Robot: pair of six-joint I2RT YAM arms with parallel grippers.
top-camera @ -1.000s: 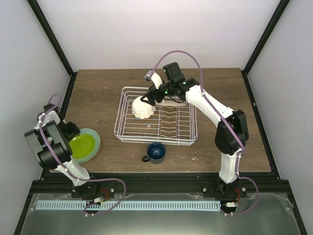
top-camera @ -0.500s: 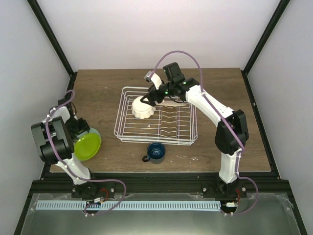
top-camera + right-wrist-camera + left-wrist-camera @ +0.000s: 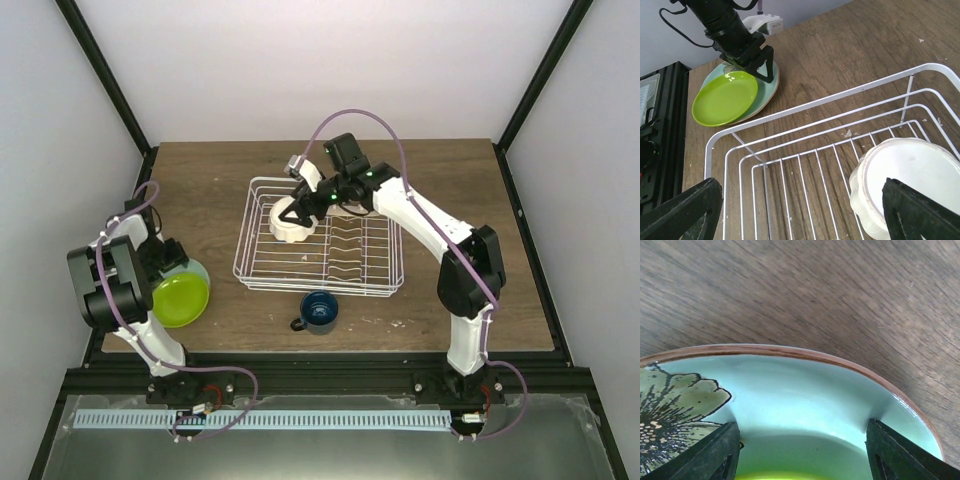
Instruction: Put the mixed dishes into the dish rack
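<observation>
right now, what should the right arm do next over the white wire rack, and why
Probably lift the right gripper straight up, clear of the white wire dish rack: its jaws stand wide apart, the cream scalloped-rim bowl already rests in the rack, and the dark blue handled mug sits outside it.

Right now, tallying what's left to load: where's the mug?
In the top view the mug stands on the table just in front of the rack's near edge, outside it.

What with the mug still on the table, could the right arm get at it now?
Probably yes: the dark blue mug stands alone before the dish rack, and the right tool looks open.
</observation>
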